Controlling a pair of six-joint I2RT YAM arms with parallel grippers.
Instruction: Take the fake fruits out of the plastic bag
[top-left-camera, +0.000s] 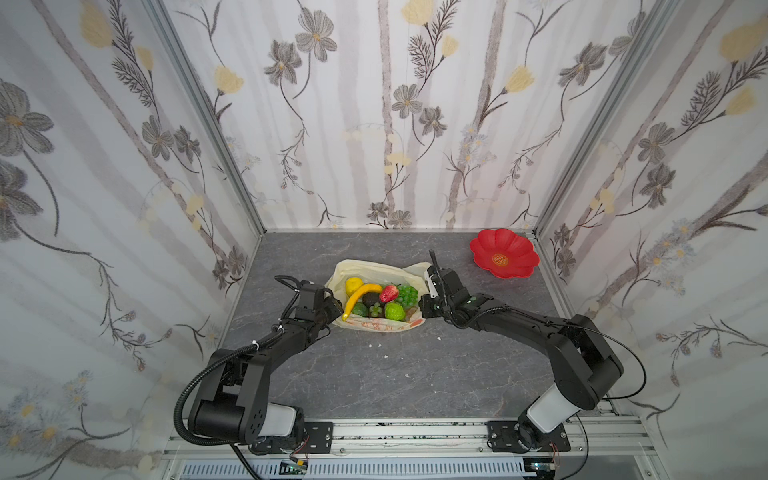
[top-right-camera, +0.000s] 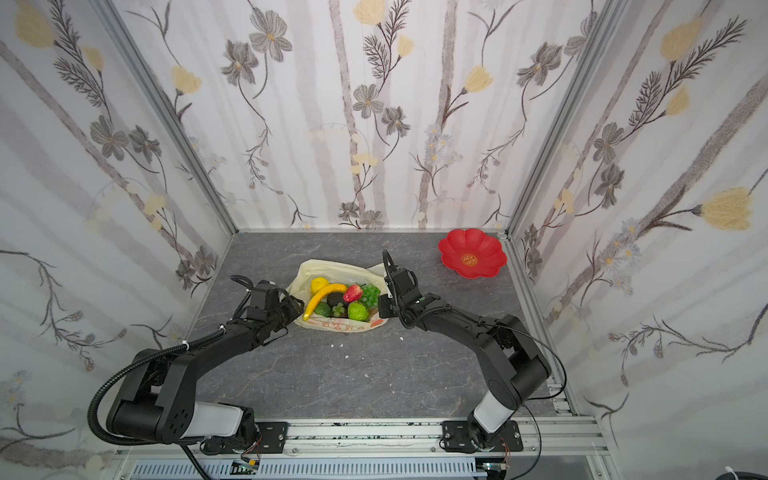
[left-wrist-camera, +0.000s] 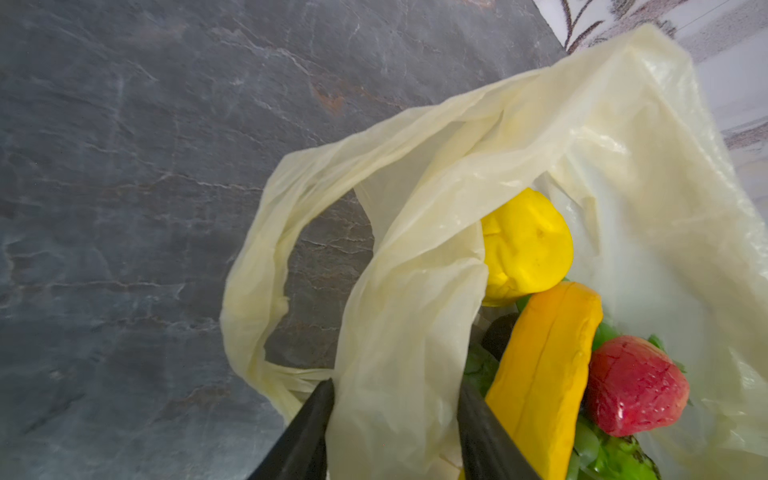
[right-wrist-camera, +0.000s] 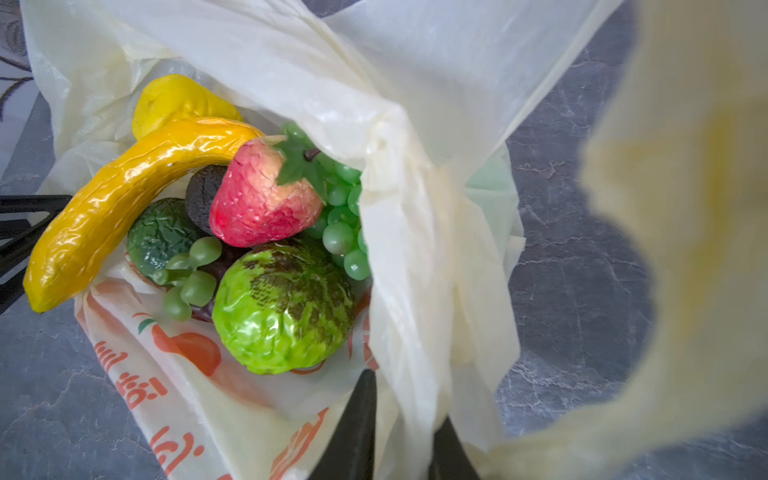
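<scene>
We find the left gripper (left-wrist-camera: 397, 386) open, its jaws apart astride one wall of the plastic bag (top-left-camera: 374, 268). The right gripper (right-wrist-camera: 407, 399) straddles the opposite wall; we cannot tell whether it pinches. The fake fruits (top-left-camera: 376, 301) lie inside the bag, on the middle of the bench (top-left-camera: 374, 374). The red plate (top-left-camera: 504, 252) lies farther back, well apart.

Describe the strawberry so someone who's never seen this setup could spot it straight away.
On the grey stone-look table, find the pale-yellow plastic bag lying open at the middle. Among the fruits piled in it, the strawberry sits on top between the yellow banana and the green grapes. It is the only red fruit, with a green leaf cap.
</scene>
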